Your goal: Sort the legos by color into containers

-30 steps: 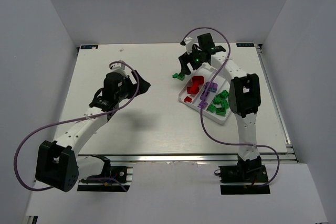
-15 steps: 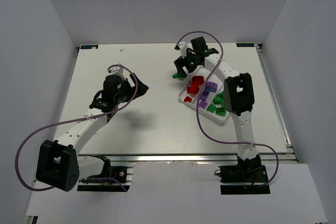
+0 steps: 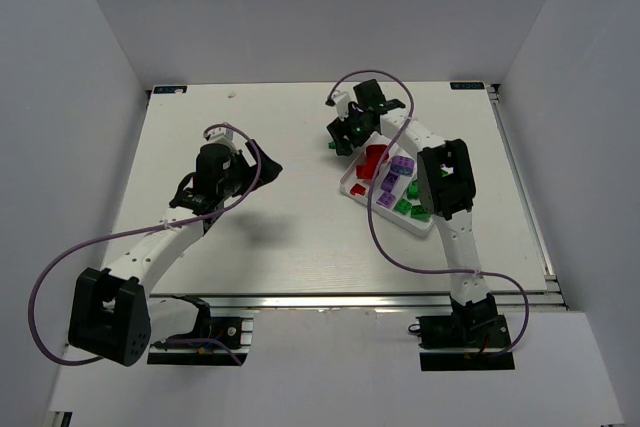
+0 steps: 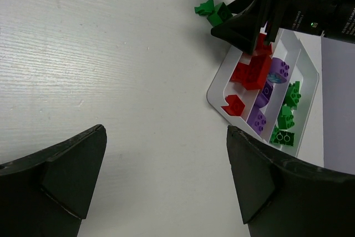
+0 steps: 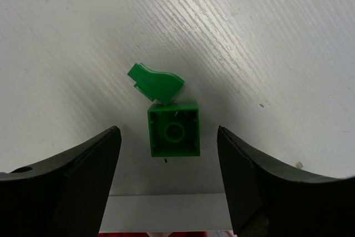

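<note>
The white tray (image 3: 350, 187) lies right of the table's centre, with red legos (image 3: 374, 160), purple legos (image 3: 392, 179) and green legos (image 3: 410, 209) each in its own compartment. Two loose green legos (image 3: 334, 145) lie on the table just beyond the tray's far left corner. In the right wrist view they are an upside-down square brick (image 5: 174, 132) and a rounded piece (image 5: 156, 83) touching it. My right gripper (image 5: 168, 131) is open, low over the square brick, one finger on each side. My left gripper (image 4: 166, 131) is open and empty over bare table, left of the tray (image 4: 216, 90).
The tray's white wall (image 5: 166, 209) is close below the square brick in the right wrist view. Grey walls stand on the left, right and back sides. The right arm's purple cable (image 3: 375, 217) loops over the tray.
My right gripper has moved left from over the tray's far end and down over the loose green legos. The left arm has barely moved.
</note>
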Action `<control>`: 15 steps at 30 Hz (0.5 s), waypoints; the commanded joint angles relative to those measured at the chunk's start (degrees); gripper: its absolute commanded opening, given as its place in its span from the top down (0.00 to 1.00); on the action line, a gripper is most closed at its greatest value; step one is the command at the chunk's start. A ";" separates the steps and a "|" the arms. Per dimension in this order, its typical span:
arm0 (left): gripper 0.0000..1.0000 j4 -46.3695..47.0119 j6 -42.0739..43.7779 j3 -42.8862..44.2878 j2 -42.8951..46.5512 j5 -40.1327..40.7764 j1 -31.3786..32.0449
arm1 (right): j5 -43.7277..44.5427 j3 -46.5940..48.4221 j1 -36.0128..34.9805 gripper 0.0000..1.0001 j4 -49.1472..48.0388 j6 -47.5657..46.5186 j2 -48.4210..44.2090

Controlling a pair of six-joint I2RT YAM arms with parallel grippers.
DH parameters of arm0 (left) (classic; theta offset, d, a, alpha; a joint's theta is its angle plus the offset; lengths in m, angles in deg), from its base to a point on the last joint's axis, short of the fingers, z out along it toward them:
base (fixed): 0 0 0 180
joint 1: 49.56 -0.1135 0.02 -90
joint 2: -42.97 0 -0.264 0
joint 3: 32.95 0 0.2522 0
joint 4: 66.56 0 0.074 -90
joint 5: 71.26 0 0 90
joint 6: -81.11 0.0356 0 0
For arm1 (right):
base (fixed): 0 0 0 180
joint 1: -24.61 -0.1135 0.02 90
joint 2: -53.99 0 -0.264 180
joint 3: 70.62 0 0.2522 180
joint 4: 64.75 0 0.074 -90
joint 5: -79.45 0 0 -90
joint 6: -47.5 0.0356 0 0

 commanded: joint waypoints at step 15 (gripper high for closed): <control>0.02 0.95 -0.72 2.68 -3.14 -3.58 -0.20 | 0.19 1.10 -0.12 0.88 -0.64 -1.98 -0.30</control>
